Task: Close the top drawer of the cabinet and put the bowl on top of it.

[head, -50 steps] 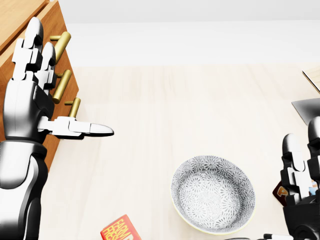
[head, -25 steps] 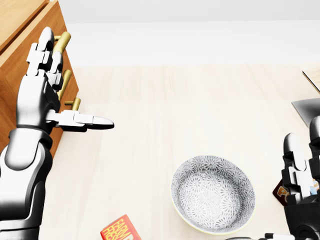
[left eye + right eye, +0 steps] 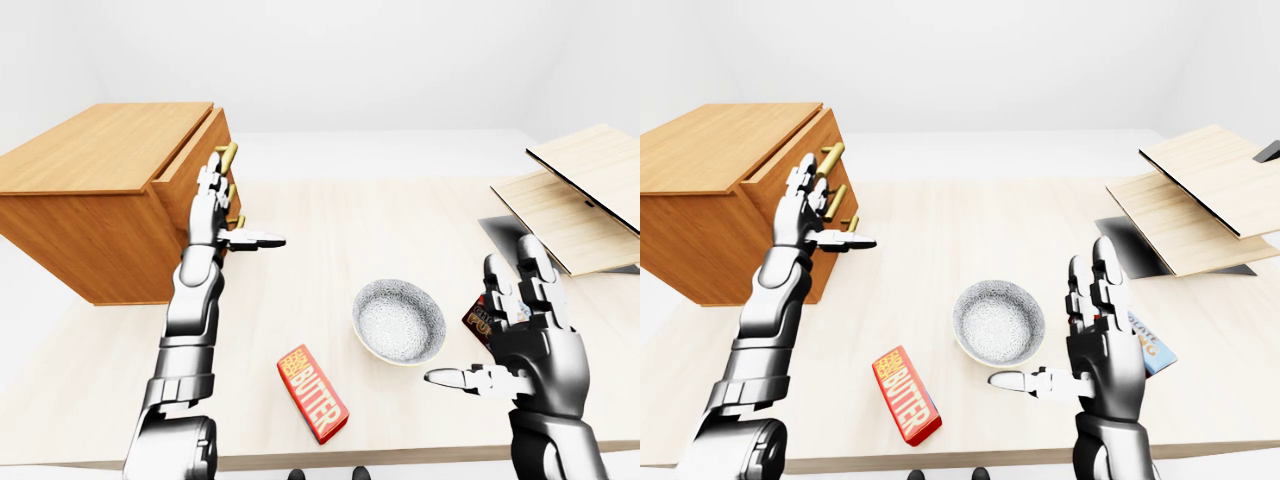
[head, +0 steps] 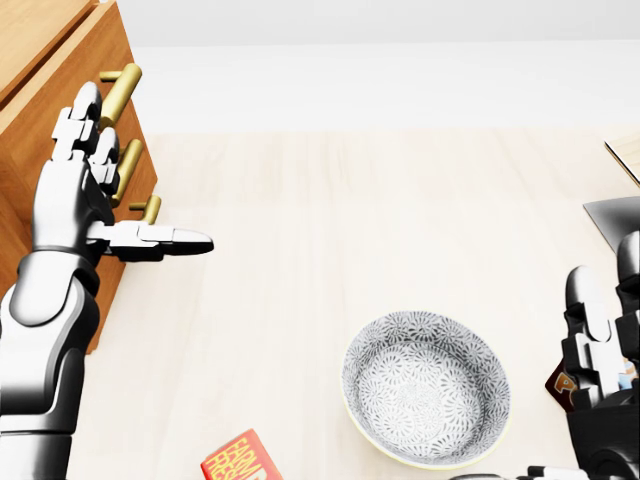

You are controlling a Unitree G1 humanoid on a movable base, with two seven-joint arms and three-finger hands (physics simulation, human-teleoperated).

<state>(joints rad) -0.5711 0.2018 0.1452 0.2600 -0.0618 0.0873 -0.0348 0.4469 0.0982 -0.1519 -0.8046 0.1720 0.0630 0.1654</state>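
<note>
The wooden cabinet lies at the left of the table, its brass-handled drawer fronts facing right. Its top drawer stands out a little from the body. My left hand is open, fingers upright beside the brass handles and thumb pointing right; I cannot tell whether the palm touches the fronts. The patterned grey bowl rests upright on the table at lower centre. My right hand hovers open just right of the bowl, apart from it, holding nothing.
A red butter box lies lower left of the bowl. A small packet lies under my right hand. Wooden boards and a dark mat occupy the right. The table's near edge runs along the bottom.
My left hand has reached up and away from the camera, closer to the drawer fronts. The bowl and the right hand stay where they were.
</note>
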